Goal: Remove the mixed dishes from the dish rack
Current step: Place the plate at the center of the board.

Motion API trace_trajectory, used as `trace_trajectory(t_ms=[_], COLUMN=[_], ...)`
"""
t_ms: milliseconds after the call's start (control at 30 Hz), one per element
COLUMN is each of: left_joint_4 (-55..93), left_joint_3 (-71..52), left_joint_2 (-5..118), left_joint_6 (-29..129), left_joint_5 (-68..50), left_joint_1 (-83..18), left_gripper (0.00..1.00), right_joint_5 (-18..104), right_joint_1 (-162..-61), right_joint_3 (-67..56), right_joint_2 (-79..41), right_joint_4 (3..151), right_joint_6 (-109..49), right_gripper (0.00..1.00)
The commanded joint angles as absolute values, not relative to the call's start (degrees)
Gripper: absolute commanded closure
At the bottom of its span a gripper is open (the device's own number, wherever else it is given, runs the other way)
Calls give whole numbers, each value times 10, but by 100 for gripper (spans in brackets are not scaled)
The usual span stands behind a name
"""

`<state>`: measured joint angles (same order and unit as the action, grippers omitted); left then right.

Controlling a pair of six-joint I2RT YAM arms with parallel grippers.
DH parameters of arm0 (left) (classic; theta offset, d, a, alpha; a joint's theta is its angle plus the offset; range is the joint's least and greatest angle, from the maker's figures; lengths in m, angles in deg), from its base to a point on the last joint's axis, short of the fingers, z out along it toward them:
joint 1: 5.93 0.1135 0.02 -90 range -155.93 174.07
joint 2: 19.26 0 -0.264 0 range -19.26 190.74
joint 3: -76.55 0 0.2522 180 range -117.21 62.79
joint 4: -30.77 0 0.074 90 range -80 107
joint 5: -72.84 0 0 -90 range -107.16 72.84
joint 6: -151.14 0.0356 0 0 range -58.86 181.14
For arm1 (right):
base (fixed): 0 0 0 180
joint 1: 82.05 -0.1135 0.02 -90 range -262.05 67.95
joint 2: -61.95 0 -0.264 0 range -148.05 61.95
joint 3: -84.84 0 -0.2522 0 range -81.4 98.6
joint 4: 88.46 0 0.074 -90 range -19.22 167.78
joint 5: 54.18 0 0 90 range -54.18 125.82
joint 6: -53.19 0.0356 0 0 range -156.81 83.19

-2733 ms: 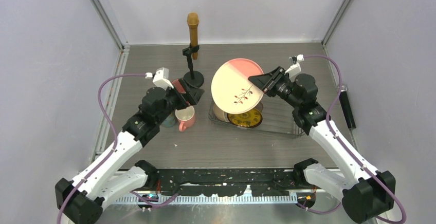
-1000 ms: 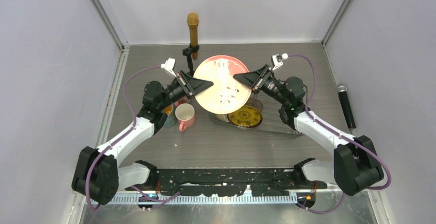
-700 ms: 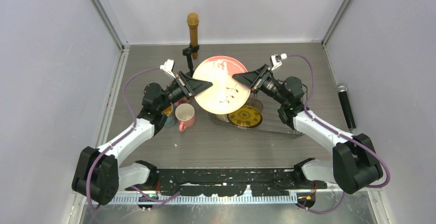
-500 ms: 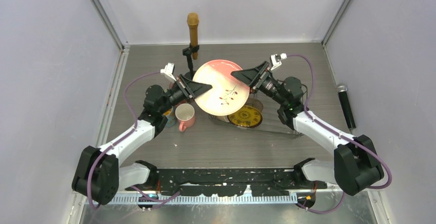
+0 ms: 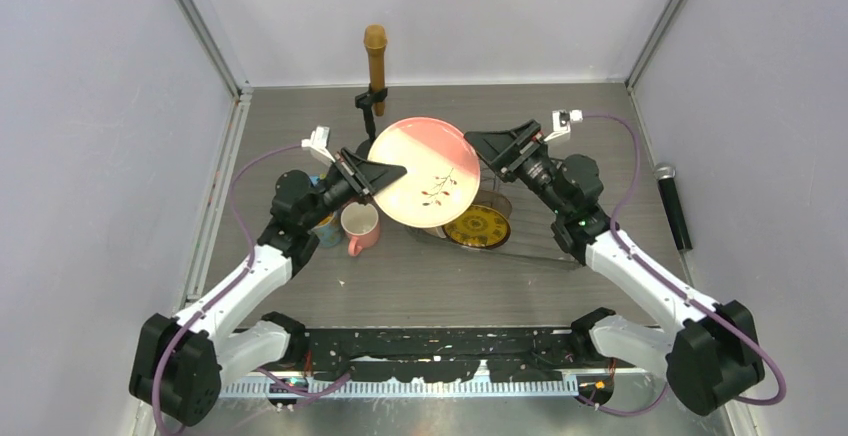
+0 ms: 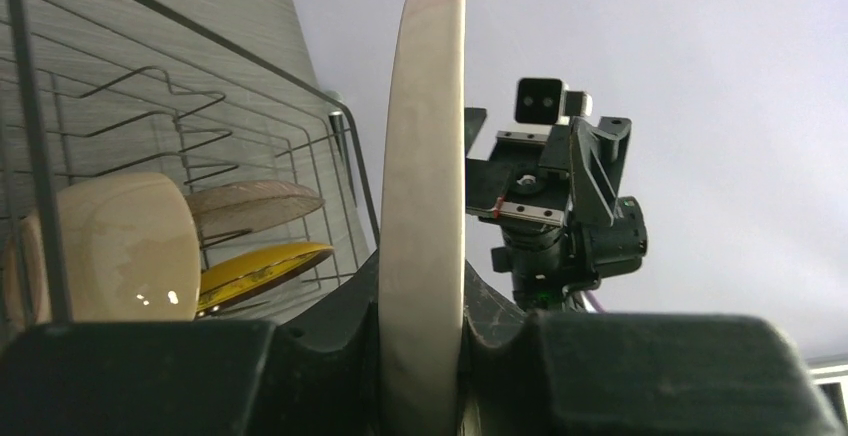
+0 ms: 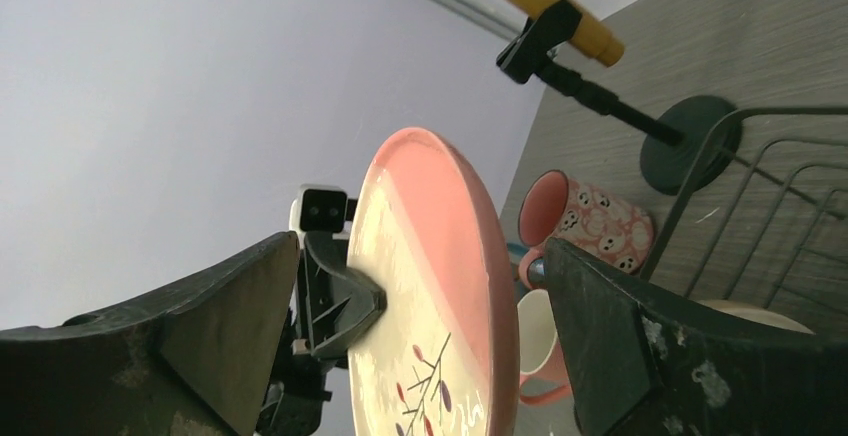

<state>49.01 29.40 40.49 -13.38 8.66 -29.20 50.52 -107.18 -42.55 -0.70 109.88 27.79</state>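
Left gripper (image 5: 394,170) is clamped on the left rim of the large round pink-and-cream plate (image 5: 425,171). The left wrist view has the rim edge-on, pinched between both fingers (image 6: 180,376). Plate is off the table, tilted, face toward the overhead camera, with the pink band far and the cream part with a dark twig motif near. It hangs over the left end of the rectangular black wire dish rack (image 5: 540,221), which sits right of centre on the grey wood-grain table (image 5: 450,281). Right gripper (image 5: 483,149) is just right of the plate's far-right rim, jaws spread wide, nothing held. The right wrist view shows a gap between its fingers and the plate. In the rack: small yellow patterned plate (image 5: 478,227) leaning at the near left, a cream bowl (image 6: 120,246) on its side, and a brownish plate (image 6: 250,206) beside it. On the table left of the rack: upright pink mug with pale inside (image 5: 359,226), and beside it a second pink mug with small panda-like faces (image 7: 597,220). Black round-based stand with a yellow-brown microphone (image 5: 375,56) stands far centre. Black handheld microphone (image 5: 675,206) lies near the right wall.
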Motion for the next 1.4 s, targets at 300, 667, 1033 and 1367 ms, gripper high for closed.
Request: trace_trajectory(t_ms=[300, 667, 1033, 1367], left_joint_4=[374, 119, -26, -175], left_joint_3=[274, 232, 180, 114], left_joint_2=[266, 98, 16, 31], left_joint_6=[-54, 53, 110, 83], left_joint_5=[-40, -272, -461, -619], left_joint_1=[-293, -293, -293, -293], left_gripper=[100, 100, 100, 100], right_joint_5=[304, 273, 282, 288], right_joint_1=[-1074, -1075, -1075, -1075], right_joint_3=[-450, -459, -451, -459], right_joint_2=[131, 164, 166, 169], right_joint_4=[955, 925, 912, 913], right_joint_6=[182, 153, 133, 124], right_gripper=[1, 1, 1, 1])
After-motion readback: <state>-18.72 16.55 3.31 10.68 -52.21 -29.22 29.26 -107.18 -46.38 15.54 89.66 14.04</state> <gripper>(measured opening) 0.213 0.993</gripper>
